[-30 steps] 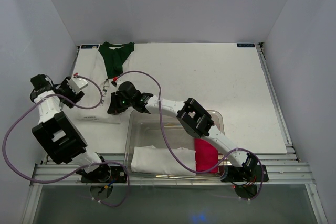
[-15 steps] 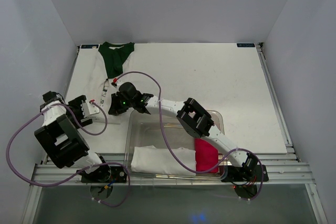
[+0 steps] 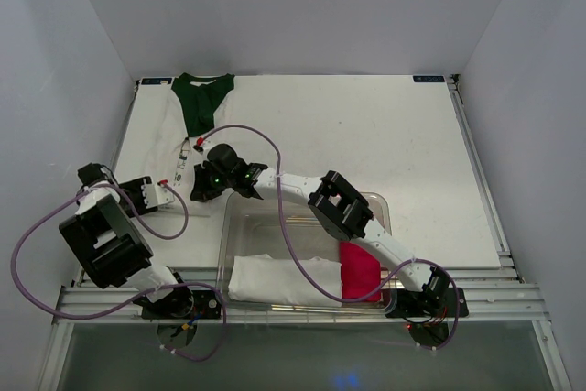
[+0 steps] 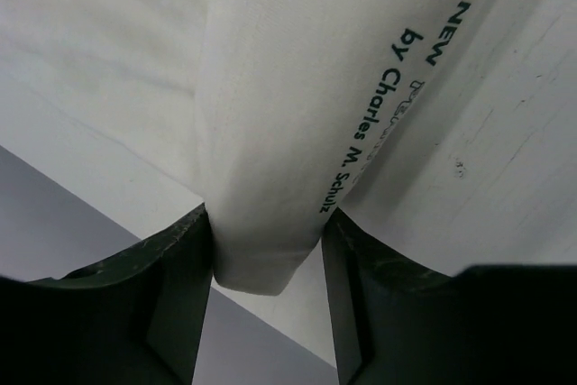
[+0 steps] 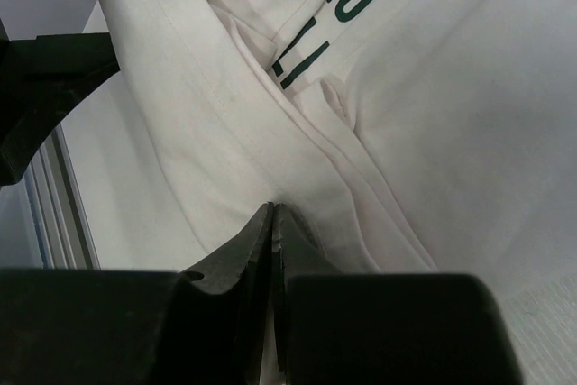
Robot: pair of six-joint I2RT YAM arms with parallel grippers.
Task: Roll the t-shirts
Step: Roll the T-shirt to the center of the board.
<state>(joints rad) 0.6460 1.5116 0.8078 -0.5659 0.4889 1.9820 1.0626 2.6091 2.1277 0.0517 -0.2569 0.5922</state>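
The white t-shirt with dark printed lettering lies at the table's left, hard to tell from the white top. In the left wrist view a folded end of the white t-shirt sits between the jaws of my left gripper and touches both fingers. The left gripper is near the table's left front edge. My right gripper is shut, its tips pressed onto a crease of the white t-shirt. That right gripper is just right of the left one. The dark green t-shirt lies at the back left.
A clear plastic bin stands at the front middle under the right arm. It holds a rolled white cloth and a bright pink rolled cloth. Grey walls close in the left, back and right sides.
My left gripper has come down toward the near left edge and is closing around the shirt's folded end. The right arm has stayed put.
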